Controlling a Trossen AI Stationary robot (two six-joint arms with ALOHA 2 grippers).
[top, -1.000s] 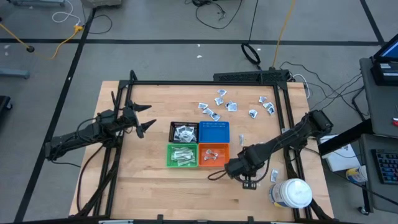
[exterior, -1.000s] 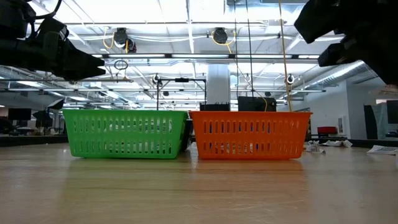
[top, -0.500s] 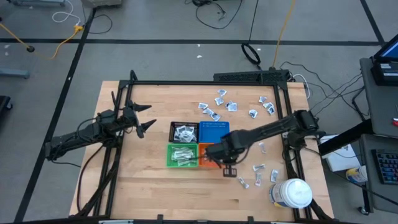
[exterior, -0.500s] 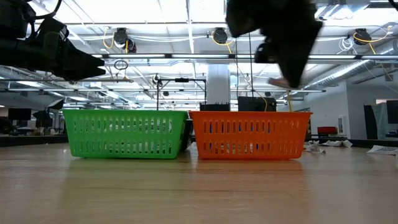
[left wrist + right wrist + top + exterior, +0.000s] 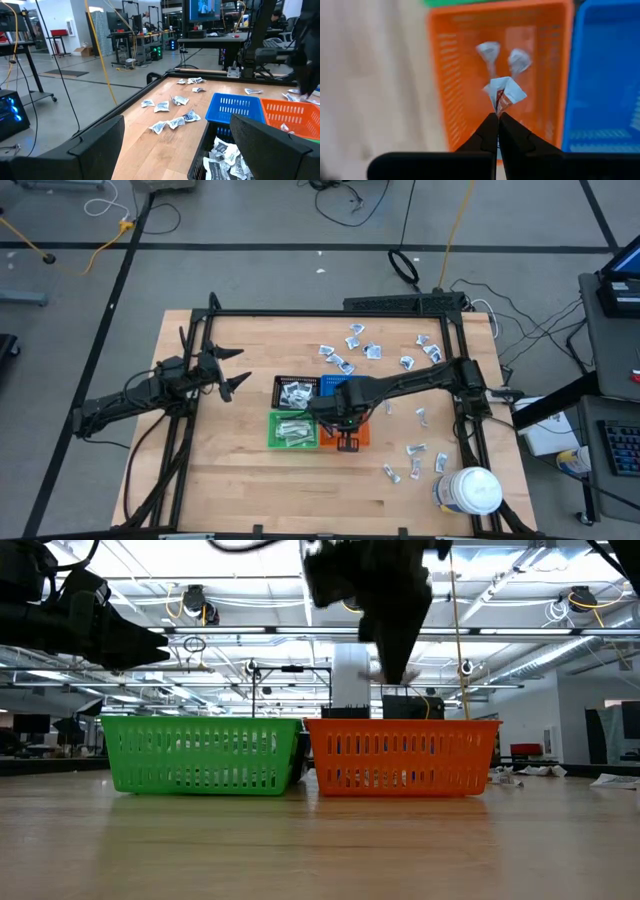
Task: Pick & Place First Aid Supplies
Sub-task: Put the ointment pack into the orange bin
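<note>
My right gripper (image 5: pixel 498 118) hangs over the orange bin (image 5: pixel 455 75), pointing down, shut on a small white packet with a reddish mark (image 5: pixel 505 92). In the high view it (image 5: pixel 346 430) covers much of that bin. Two more packets (image 5: pixel 488 50) lie on the orange bin's floor. The black bin (image 5: pixel 296 392) and green bin (image 5: pixel 292 430) hold several packets. Loose packets lie at the far right (image 5: pixel 352 340) and near right (image 5: pixel 412 452) of the table. My left gripper (image 5: pixel 236 380) waits open at the table's left. My right gripper pinches the packet by its near edge (image 5: pixel 500 106), only at the fingertips (image 5: pixel 492 125). The fingers come from above, pointing down. The packet sticks out beyond the tips, crumpled, lifted clear above the orange bin.
The blue bin (image 5: pixel 346 388) stands behind the orange one, beside the black bin. A large white jar (image 5: pixel 470 490) stands at the table's near right corner. A black frame (image 5: pixel 320 314) runs along the table's far and side edges. Bare wood lies along the near edge.
My right gripper has swung from the table's near right toward the left, rising a little, and now hangs over the orange bin. It has stayed shut on the packet, which travelled with it clear of the table.
</note>
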